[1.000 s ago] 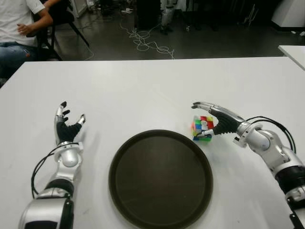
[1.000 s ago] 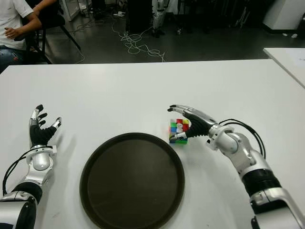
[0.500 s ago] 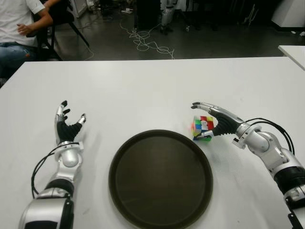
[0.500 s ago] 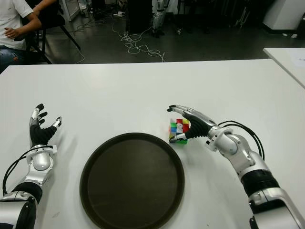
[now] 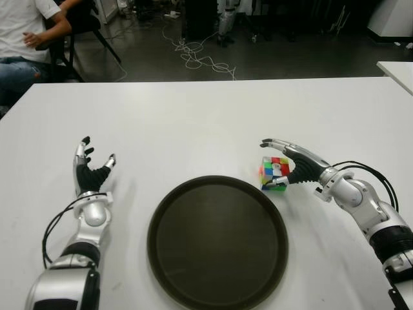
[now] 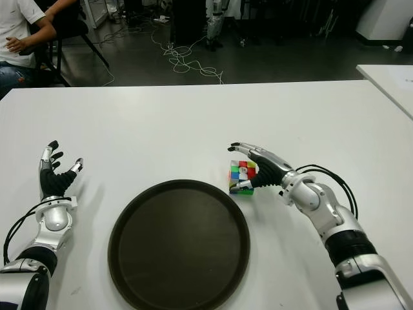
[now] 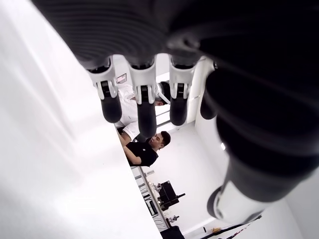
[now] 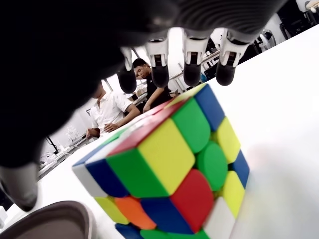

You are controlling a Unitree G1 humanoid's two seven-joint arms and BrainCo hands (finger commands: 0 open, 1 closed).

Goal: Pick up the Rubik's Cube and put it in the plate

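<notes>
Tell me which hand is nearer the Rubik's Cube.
Right. The right hand cups the Rubik's Cube, fingers open above it. The left hand shows far across the table, beyond the plate.

The Rubik's Cube (image 5: 273, 172) sits on the white table (image 5: 206, 116), scrambled, with red, green, yellow, blue, orange and white stickers showing. It stands flat on one face, turned slightly so a corner edge faces the camera. It lies just off the rim of the plate (image 5: 217, 240), at about the plate's 1 o'clock. The plate is round, dark brown, shallow with a raised rim, lying flat and holding nothing.
</notes>
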